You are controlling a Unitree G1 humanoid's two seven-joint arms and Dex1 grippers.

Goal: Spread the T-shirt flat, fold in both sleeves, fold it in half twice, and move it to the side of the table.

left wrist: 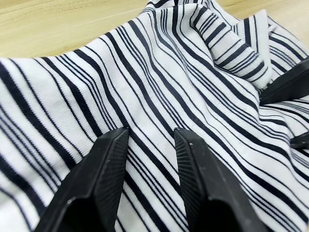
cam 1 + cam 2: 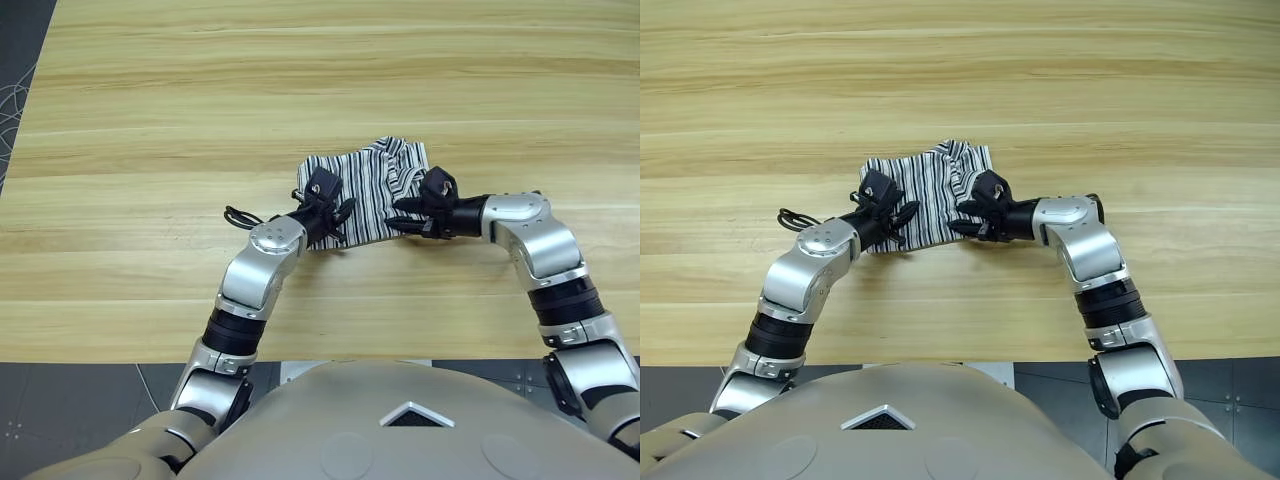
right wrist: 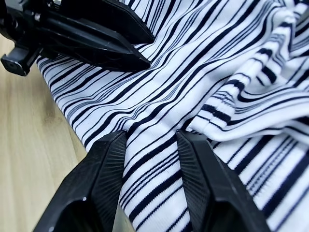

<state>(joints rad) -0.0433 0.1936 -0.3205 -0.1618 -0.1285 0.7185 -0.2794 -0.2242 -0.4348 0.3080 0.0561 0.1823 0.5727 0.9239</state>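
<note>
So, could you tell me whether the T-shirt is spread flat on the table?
No, the T-shirt lies as a small, creased bundle on the table.

Dark grey floor [image 2: 25,40] shows beyond the left edge of the table [image 2: 400,60], marked there with thin white curved lines [image 2: 10,105], and more of it lies below the table's near edge as dark grey tiles [image 2: 1240,385] with thin seams and small pale dots beside them

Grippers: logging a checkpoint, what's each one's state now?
Left gripper: jaws partly closed on the T-shirt.
Right gripper: jaws open, at the T-shirt edge.
</note>
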